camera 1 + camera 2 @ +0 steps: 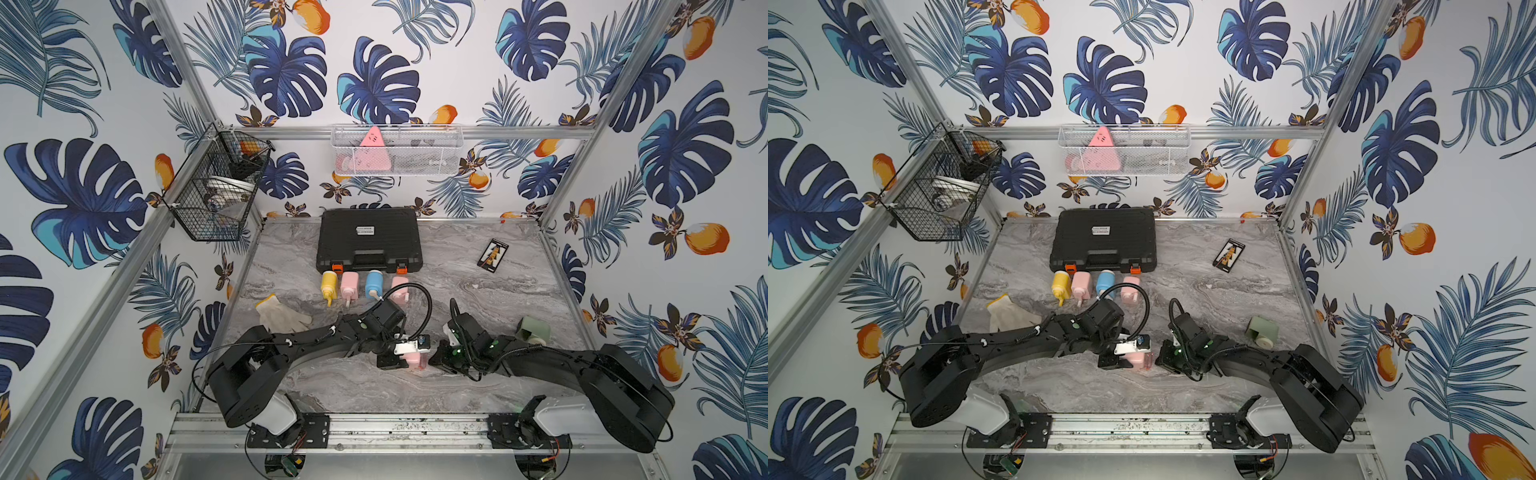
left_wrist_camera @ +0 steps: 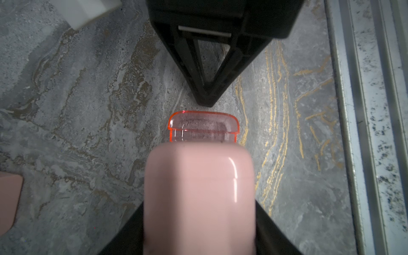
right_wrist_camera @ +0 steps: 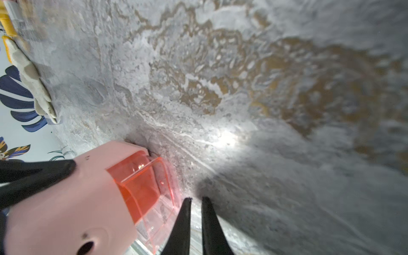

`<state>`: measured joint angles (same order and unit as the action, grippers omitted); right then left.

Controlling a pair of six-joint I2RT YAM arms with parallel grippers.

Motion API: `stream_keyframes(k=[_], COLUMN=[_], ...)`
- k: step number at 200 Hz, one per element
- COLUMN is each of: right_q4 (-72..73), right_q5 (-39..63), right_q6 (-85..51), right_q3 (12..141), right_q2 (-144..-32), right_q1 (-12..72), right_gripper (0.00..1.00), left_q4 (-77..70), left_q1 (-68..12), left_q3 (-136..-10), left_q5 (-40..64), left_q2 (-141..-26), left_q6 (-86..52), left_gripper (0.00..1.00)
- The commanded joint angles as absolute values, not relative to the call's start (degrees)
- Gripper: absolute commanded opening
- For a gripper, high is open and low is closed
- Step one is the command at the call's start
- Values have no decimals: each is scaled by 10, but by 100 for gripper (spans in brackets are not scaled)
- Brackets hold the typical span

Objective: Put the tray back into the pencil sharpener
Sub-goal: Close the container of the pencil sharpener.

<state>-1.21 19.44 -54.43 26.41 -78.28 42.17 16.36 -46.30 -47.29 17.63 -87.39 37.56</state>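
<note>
Pink plastic sharpener (image 2: 198,187): held low at the marble table (image 2: 77,99), clamped across its body by the left gripper (image 2: 199,225). Tray (image 2: 203,128), clear orange: inner end already inside the sharpener, outer end projecting, not flush. Right gripper (image 3: 196,198): fingers all but together, holding nothing, tips just beside the tray's exposed end. Status, by judgement: insertion well begun. Outstanding: a push to seat the tray fully.

Pink sharpener (image 2: 198,187); translucent orange-red tray (image 2: 203,128)
</note>
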Motion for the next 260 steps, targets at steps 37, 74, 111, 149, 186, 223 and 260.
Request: stream_keyframes(k=[37,74,111,149,186,223,260], right_q4=[56,80,100,109,43,-128,-234], right_q5=[238,254,270,274,197,27,-88], right_q6=[-555,-559,-561,-567,-579,-569,-554], right_q3=[274,279,279,273,248,241,249], right_q2=[-814,-833,-850,-849,-771,-610,-474], right_q1=[422,423,423,423,421,418,417], right_gripper=[14,14,14,15,23,25,29], left_q4=[186,185,185,186,182,157,118], left_q1=[-464,-465,-465,-465,-466,-466,-466], left_q3=[-467,-467,-467,-469,-469,-471,-499], left_q5=[169,171,173,173,163,138,126], left_q2=[-881,-880,-882,-885,-880,-858,-832], left_q6=[377,376,376,376,366,327,236], left_gripper=[51,51,51,51,49,41,36])
